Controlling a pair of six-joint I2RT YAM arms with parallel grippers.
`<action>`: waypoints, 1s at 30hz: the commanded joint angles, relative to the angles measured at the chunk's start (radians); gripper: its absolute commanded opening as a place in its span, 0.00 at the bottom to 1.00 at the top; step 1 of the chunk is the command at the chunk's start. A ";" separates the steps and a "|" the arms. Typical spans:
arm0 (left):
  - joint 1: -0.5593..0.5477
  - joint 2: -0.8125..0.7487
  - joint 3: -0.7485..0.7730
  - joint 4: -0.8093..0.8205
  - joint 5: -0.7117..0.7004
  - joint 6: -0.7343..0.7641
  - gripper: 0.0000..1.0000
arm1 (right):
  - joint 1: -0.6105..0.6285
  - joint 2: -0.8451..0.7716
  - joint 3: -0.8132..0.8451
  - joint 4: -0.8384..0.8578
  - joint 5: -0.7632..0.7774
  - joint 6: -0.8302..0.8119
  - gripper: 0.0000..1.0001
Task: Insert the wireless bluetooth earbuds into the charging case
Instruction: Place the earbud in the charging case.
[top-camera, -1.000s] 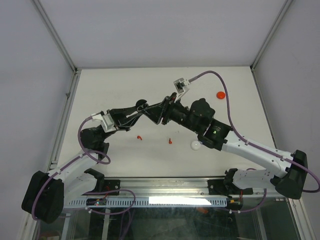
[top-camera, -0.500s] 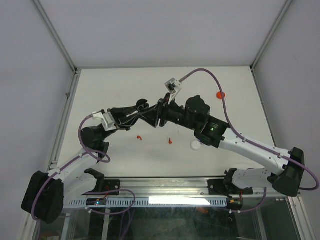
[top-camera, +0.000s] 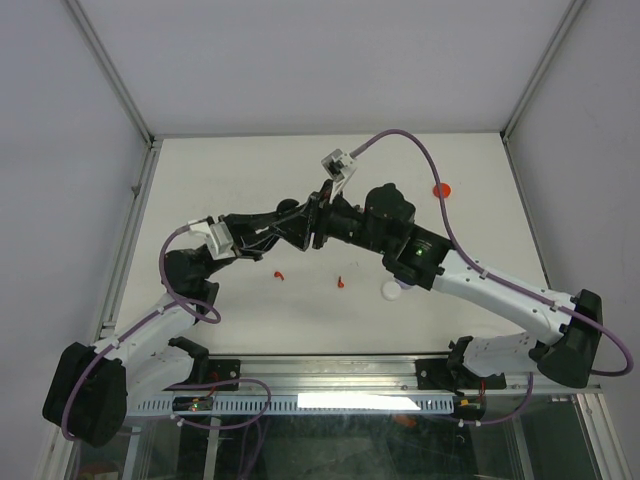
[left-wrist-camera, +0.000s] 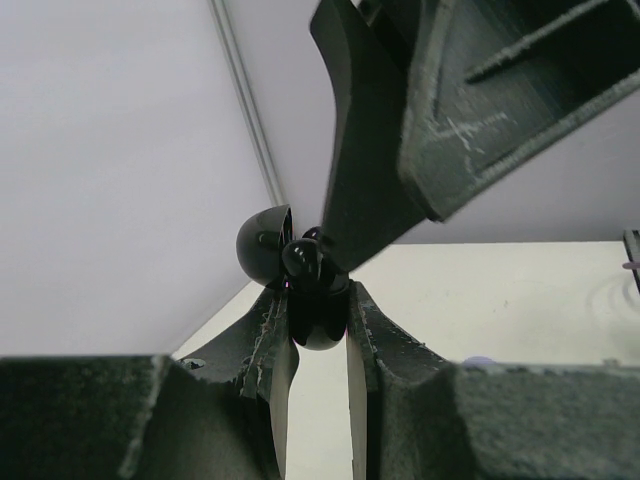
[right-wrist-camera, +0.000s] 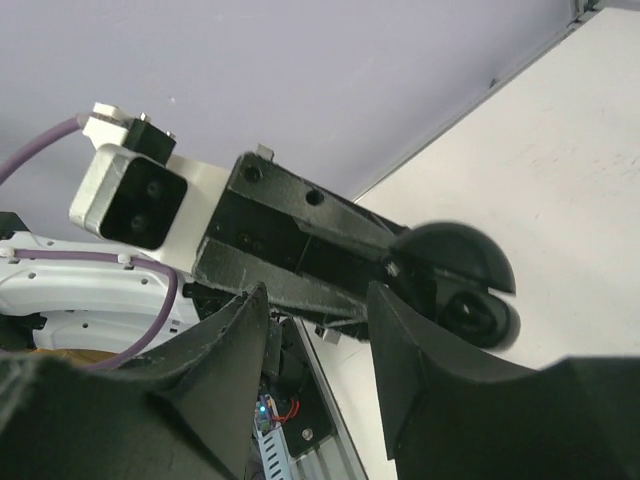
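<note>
My left gripper (top-camera: 293, 213) is shut on a black round charging case (left-wrist-camera: 318, 318), held above the table with its domed lid (left-wrist-camera: 262, 240) open. A small dark round part (left-wrist-camera: 300, 257) sits in the case mouth; I cannot tell if it is an earbud. My right gripper (top-camera: 315, 220) is open and empty, its fingers (left-wrist-camera: 365, 150) right at the case's top. In the right wrist view the case (right-wrist-camera: 465, 285) lies just beyond my open right fingertips (right-wrist-camera: 410, 330). Two red earbuds (top-camera: 279, 274) (top-camera: 342, 282) lie on the table below the grippers.
A white round piece (top-camera: 390, 290) lies on the table under the right forearm. A red round piece (top-camera: 441, 188) lies at the back right. Grey walls and metal frame posts (top-camera: 120, 95) enclose the white table (top-camera: 230, 170).
My right gripper has moved left and closed in on the black case in my left gripper. The left gripper has held about still. The red earbuds have not moved.
</note>
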 joint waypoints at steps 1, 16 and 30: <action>-0.016 -0.008 0.052 -0.043 0.065 0.039 0.00 | 0.003 0.007 0.081 0.013 0.005 -0.033 0.47; -0.024 0.003 0.066 -0.062 0.056 -0.003 0.00 | 0.003 -0.022 0.116 -0.076 -0.019 -0.116 0.49; -0.025 0.004 0.162 -0.313 0.037 0.017 0.00 | 0.002 -0.095 0.175 -0.302 0.207 -0.391 0.46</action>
